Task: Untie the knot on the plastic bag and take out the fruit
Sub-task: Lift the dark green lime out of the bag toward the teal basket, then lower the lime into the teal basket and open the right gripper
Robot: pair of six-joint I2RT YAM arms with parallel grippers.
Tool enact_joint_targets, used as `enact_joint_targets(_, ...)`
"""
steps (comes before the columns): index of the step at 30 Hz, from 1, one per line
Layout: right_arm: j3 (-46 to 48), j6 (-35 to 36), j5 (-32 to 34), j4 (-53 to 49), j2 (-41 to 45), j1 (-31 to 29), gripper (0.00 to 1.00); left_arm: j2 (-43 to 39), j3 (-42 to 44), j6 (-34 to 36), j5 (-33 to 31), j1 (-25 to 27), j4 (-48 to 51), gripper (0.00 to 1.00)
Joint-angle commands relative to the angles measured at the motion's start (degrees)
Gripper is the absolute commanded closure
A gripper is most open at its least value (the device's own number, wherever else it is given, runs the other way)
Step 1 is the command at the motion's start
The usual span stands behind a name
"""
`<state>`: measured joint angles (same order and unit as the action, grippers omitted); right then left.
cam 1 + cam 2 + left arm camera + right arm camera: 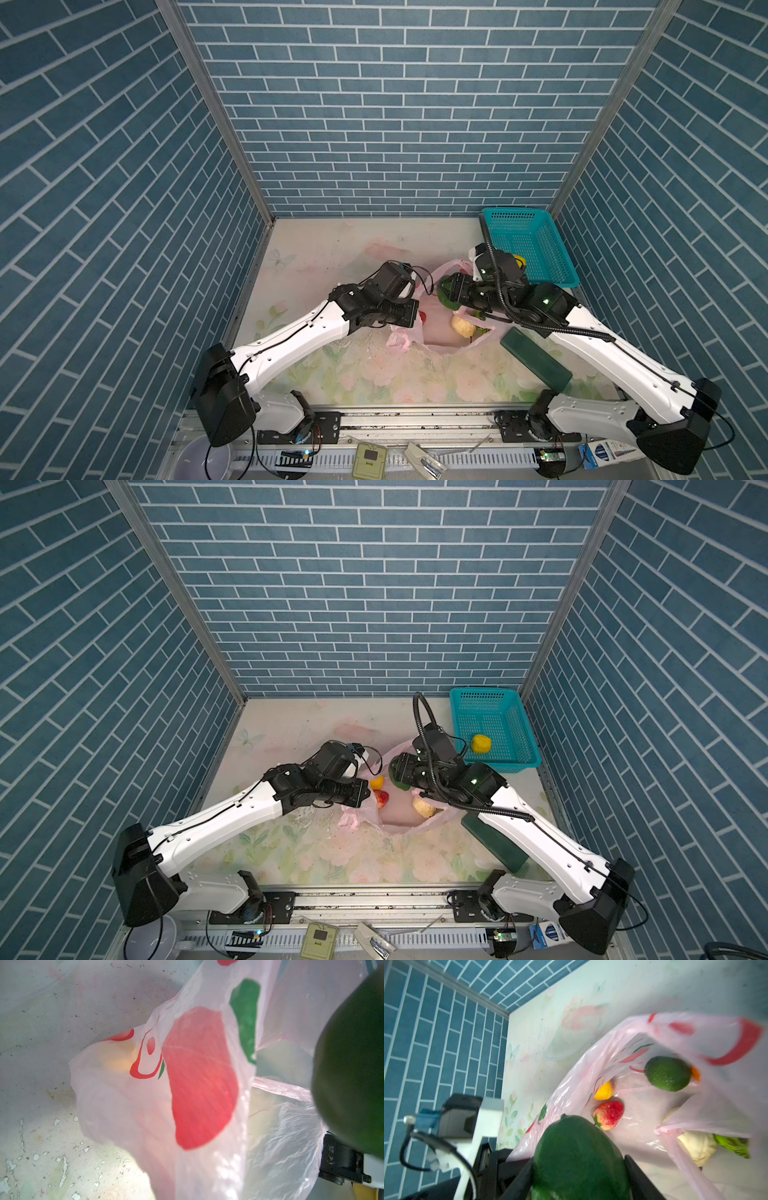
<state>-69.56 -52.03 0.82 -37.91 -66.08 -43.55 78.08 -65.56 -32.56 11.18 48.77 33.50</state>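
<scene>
Now the pink bag (pixel 440 334) lies open in the middle of the table (pixel 332 257), a red fruit (pixel 608 1114) and a cream fruit (pixel 697 1145) inside it. Over its mouth the right pincer (pixel 579 1160) grips a dark green fruit (pixel 577 1138). The left pincer (pixel 368 799) is pinched shut on the bag's left rim. Far right, a teal basket (pixel 515 729) holds a yellow fruit (pixel 481 744).

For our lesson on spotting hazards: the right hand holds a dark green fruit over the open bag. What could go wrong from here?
1. The rounded dark green fruit may slip from the right hand and drop back.
2. The left hand pinches the thin plastic bag; pulling might tear it.
</scene>
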Motion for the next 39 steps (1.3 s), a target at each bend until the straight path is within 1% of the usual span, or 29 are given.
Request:
enact_joint_targets(1, -4.2, 3.5, -2.7, -4.2, 1.5, 5.9, 0.45, -0.5, 0.1, 0.0, -0.5, 0.1, -0.9, 1.0)
enact_joint_targets(6, -6.3, 7.9, -5.5, -4.4, 0.2, 17.3, 0.44, -0.6, 0.0, 0.0, -0.6, 0.1, -0.6, 1.0)
enact_joint_targets(7, -6.2, 8.6, -7.6, -3.8, -0.2, 19.7, 0.44, -0.6, 0.0, 0.0, -0.6, 0.1, -0.5, 1.0)
enact_joint_targets(11, -4.4, 11.1, -9.0, 0.4, -2.7, 28.1, 0.44, -0.7, 0.2, 0.0, -0.6, 0.1, -0.7, 1.0)
enact_joint_targets(15, -2.2, 11.2, -10.5, 7.5, -7.0, 35.8, 0.44, -0.3, -0.3, 0.0, -0.4, 0.1, -0.5, 1.0)
enact_joint_targets(20, -2.6, 12.6, -10.8, 13.9, -15.7, 42.1, 0.44, -0.2, -0.5, 0.0, -0.4, 0.1, -0.4, 1.0)
enact_joint_targets(24, -6.0, 14.2, -11.2, 16.4, -24.0, 44.6, 0.44, -0.3, -0.5, 0.0, -0.5, 0.1, -0.1, 1.0)
enact_joint_targets(31, -13.3, 16.3, -11.0, 16.0, -35.7, 45.5, 0.43, -0.5, -0.3, -0.2, -1.1, 0.1, -0.2, 1.0)
enact_joint_targets(34, -14.7, 16.5, -10.7, 15.3, -38.6, 45.5, 0.35, -0.6, -0.3, -0.3, -1.3, 0.0, -0.3, 1.0)
enact_joint_targets(36, -14.9, 16.6, -9.9, 15.1, -39.1, 45.5, 0.28, -0.7, -0.4, -0.4, -1.3, 0.1, -0.4, 1.0)
enact_joint_targets(39, -14.4, 16.6, -9.1, 15.0, -38.7, 45.4, 0.22, -0.7, -0.4, -0.5, -1.5, 0.1, -0.4, 1.0)
